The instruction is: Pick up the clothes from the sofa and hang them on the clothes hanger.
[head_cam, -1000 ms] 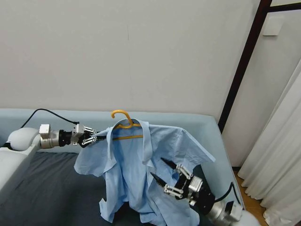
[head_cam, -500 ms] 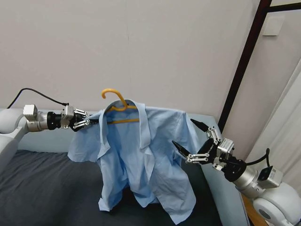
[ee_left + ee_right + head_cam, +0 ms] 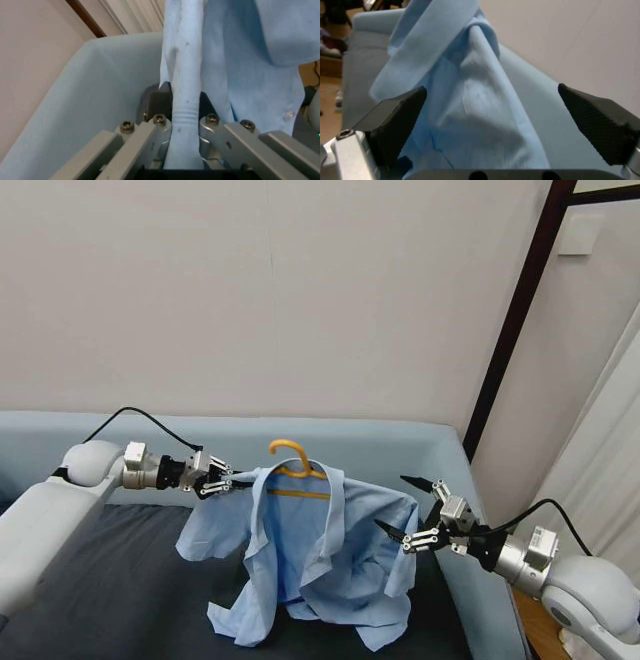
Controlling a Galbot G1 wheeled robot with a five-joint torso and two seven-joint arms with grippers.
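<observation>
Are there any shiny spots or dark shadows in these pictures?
Head view: soft, even light, no glare on the wall; gentle shading in the folds of the shirt. Left wrist view: the left claw, shut on the shirt, has a dark gap behind it. Right wrist view: the open right claw has black pads.

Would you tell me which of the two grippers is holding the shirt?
The left gripper, shut on the shirt at its shoulder; the right gripper is open beside the other shoulder.

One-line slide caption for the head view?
Left gripper clamps one shoulder of a light blue shirt on a yellow hanger over the sofa; right gripper open at the other shoulder.
</observation>
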